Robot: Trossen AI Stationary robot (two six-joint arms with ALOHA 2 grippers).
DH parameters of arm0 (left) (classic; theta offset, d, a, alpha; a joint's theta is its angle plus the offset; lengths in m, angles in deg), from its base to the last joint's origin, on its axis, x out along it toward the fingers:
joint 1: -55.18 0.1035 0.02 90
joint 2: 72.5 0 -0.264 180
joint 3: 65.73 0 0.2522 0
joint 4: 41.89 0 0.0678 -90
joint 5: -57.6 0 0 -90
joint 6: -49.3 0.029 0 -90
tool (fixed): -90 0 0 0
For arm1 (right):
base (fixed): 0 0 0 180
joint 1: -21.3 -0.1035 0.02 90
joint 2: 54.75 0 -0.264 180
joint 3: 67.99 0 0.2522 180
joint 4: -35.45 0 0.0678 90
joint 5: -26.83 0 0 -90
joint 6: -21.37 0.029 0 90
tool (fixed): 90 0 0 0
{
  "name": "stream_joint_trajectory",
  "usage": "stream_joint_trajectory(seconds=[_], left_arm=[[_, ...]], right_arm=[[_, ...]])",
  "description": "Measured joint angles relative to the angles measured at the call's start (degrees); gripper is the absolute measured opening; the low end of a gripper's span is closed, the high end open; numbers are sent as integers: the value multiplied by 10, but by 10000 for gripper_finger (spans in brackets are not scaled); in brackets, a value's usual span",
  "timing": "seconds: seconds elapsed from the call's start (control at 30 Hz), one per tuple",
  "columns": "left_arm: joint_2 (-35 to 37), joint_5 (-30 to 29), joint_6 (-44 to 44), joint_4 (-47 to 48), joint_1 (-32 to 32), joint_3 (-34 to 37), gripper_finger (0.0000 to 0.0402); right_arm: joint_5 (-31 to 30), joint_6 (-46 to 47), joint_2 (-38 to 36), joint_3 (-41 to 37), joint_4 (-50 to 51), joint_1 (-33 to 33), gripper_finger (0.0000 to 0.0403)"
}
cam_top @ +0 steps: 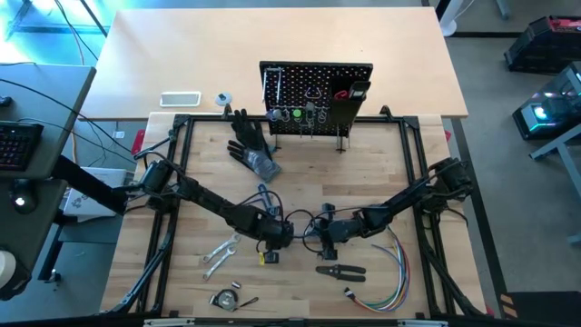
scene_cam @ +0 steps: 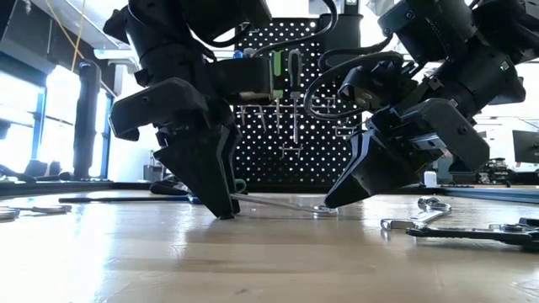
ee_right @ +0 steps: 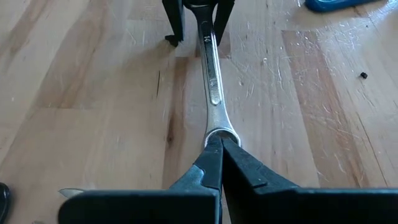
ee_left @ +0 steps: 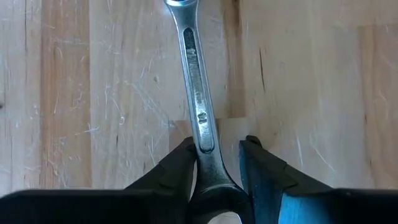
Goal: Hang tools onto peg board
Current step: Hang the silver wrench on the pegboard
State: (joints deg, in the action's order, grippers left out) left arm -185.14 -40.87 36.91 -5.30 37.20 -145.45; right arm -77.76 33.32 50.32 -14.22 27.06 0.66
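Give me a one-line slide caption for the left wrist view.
Left gripper straddles one end of a silver wrench lying flat on the wooden table.

Counted — 1 peg board (cam_top: 316, 91), 1 glove (cam_top: 250, 138), 3 wrenches (cam_top: 221, 252) on the table, 1 wire bundle (cam_top: 386, 289) — 2 arms.

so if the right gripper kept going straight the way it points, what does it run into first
Likely the silver wrench right at its shut tips, lying along its line on the table. Past the wrench's far end stands the left gripper, its fingers astride the shaft. Depth between them is hard to judge.
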Motion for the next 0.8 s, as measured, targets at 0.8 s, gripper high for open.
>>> stream_joint_trajectory(seconds=[0.8], left_arm=[[49,-37,80,58,31,5,5]], right_arm=[[-21,1,-169,0,139,-4,1]])
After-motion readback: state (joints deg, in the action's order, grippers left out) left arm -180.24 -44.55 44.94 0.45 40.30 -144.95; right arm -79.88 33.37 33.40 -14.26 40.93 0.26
